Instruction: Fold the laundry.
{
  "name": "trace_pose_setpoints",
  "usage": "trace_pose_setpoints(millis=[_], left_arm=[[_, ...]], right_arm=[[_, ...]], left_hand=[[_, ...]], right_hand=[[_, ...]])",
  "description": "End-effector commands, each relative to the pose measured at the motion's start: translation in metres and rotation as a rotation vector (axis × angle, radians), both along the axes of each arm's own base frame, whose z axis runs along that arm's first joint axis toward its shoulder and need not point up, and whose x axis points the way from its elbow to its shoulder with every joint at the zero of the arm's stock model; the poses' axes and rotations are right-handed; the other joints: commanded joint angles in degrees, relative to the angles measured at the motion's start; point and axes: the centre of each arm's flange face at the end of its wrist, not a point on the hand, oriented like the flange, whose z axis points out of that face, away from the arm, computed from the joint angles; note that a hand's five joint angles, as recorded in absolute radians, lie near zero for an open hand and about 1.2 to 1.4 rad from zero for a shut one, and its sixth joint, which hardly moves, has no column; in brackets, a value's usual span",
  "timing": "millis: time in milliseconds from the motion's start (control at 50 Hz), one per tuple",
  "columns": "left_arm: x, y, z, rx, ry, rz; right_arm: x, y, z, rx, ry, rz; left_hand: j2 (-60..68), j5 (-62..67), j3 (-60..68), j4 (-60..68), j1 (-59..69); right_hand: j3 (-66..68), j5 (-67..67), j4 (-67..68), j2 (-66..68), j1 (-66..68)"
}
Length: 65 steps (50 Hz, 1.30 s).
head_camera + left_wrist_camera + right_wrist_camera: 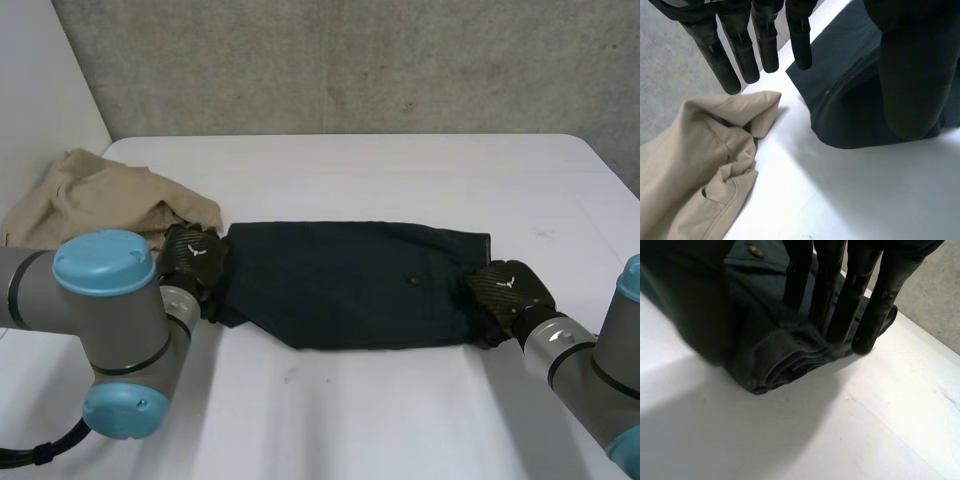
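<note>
A folded dark navy cloth garment lies flat across the middle of the white table. The left hand is at its left end, released, with straight fingers above the cloth. The right hand rests straight, ungripping fingers on its right end. A crumpled beige garment lies at the table's left edge.

The left hand and the right hand sit low, facing each other, fingers straight.
</note>
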Motion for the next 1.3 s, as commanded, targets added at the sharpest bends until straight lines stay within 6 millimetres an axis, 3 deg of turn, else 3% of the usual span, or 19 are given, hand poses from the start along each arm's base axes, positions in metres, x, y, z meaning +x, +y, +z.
trace_pose_setpoints(millis=[20, 140, 300, 380, 420, 500, 580, 600, 660, 680, 760, 860, 900, 920, 960, 1000, 1100, 1140, 1300], left_arm=[[0.000, 0.009, 0.028, -0.058, 0.038, -0.008], [0.002, 0.016, 0.046, -0.098, 0.061, -0.014], [0.004, 0.025, 0.054, -0.104, 0.085, -0.018], [0.004, 0.027, 0.056, -0.104, 0.103, -0.020], [0.003, 0.028, 0.056, -0.103, 0.108, -0.020], [0.000, 0.027, 0.060, -0.109, 0.132, -0.026], [-0.010, 0.032, 0.068, -0.121, 0.179, -0.055], [-0.013, 0.032, 0.070, -0.125, 0.189, -0.061], [-0.021, 0.034, 0.078, -0.141, 0.230, -0.081], [-0.022, 0.035, 0.080, -0.143, 0.241, -0.083], [-0.033, 0.036, 0.092, -0.164, 0.301, -0.104], [-0.045, 0.037, 0.105, -0.184, 0.364, -0.129], [-0.048, 0.037, 0.109, -0.191, 0.381, -0.137], [-0.052, 0.036, 0.110, -0.192, 0.392, -0.141], [-0.056, 0.036, 0.112, -0.193, 0.406, -0.149], [-0.060, 0.035, 0.115, -0.200, 0.427, -0.157], [-0.074, 0.037, 0.120, -0.198, 0.466, -0.188], [-0.082, 0.042, 0.121, -0.190, 0.475, -0.212], [-0.113, 0.056, 0.103, -0.087, 0.485, -0.285]], right_arm=[[-0.002, -0.006, 0.002, -0.045, 0.021, -0.007], [-0.026, -0.013, 0.005, -0.067, 0.139, -0.067], [-0.096, -0.035, 0.021, -0.089, 0.423, -0.165], [-0.109, -0.048, 0.037, -0.152, 0.550, -0.170], [-0.100, -0.049, 0.047, -0.201, 0.576, -0.139], [-0.057, -0.044, 0.070, -0.324, 0.564, -0.018], [-0.011, -0.027, 0.086, -0.429, 0.528, 0.111], [0.009, -0.015, 0.089, -0.463, 0.510, 0.175], [0.042, 0.009, 0.091, -0.509, 0.480, 0.285], [0.063, 0.027, 0.089, -0.536, 0.455, 0.370], [0.100, 0.067, 0.062, -0.516, 0.407, 0.592], [0.113, 0.084, 0.031, -0.425, 0.366, 0.724], [0.114, 0.085, 0.030, -0.404, 0.340, 0.726], [0.113, 0.083, 0.030, -0.375, 0.304, 0.707], [0.112, 0.081, 0.033, -0.336, 0.248, 0.679], [0.104, 0.063, 0.049, -0.279, 0.131, 0.573], [0.064, 0.024, 0.109, -0.183, -0.224, 0.289], [0.050, 0.017, 0.120, -0.111, -0.332, 0.212], [0.005, -0.007, 0.121, 0.039, -0.347, 0.011]], left_hand=[[0.3, 1.1, 0.3, 0.9, -0.9], [-0.5, 0.2, -0.6, 0.0, -1.7], [-2.6, -1.8, -2.6, -2.0, -3.7], [-3.1, -2.3, -3.1, -2.5, -4.2], [-3.7, -3.0, -3.8, -3.2, -4.9], [-6.6, -5.8, -6.6, -6.0, -7.8], [-9.3, -8.5, -9.3, -8.7, -10.5], [-9.3, -8.5, -9.3, -8.7, -10.5], [-9.5, -8.7, -9.5, -8.9, -10.6], [-9.5, -8.7, -9.5, -8.9, -10.6], [-9.5, -8.7, -9.5, -8.9, -10.6], [-9.3, -8.5, -9.3, -8.7, -10.5], [-9.3, -8.5, -9.3, -8.7, -10.5], [-9.3, -8.5, -9.3, -8.7, -10.5], [-9.3, -8.5, -9.3, -8.7, -10.5], [-9.3, -8.5, -9.3, -8.7, -10.5], [-9.3, -8.5, -9.3, -8.7, -10.5], [-9.3, -8.5, -9.3, -8.7, -10.5], [-9.1, -8.3, -9.2, -8.6, -10.3]], right_hand=[[37.4, 39.4, 37.5, 36.5, 45.4], [37.4, 39.4, 37.5, 36.5, 45.4], [37.4, 39.4, 37.5, 36.5, 45.4], [37.4, 39.4, 37.5, 36.5, 45.4], [37.4, 39.4, 37.5, 36.5, 45.4], [37.4, 39.4, 37.5, 36.5, 45.4], [37.4, 39.4, 37.5, 36.5, 45.4], [37.4, 39.4, 37.5, 36.5, 45.4], [37.4, 39.4, 37.5, 36.5, 45.4], [37.4, 39.4, 37.5, 36.5, 45.4], [37.4, 39.4, 37.5, 36.5, 45.4], [37.4, 39.4, 37.5, 36.5, 45.4], [20.3, 22.3, 20.3, 19.3, 28.2], [0.8, 2.8, 0.9, -0.1, 8.8], [-12.6, -10.6, -12.5, -13.5, -4.6], [-30.4, -28.4, -30.4, -31.4, -22.4], [-32.6, -30.6, -32.5, -33.5, -24.6], [-32.6, -30.6, -32.5, -33.5, -24.6], [-32.6, -30.6, -32.5, -33.5, -24.6]])
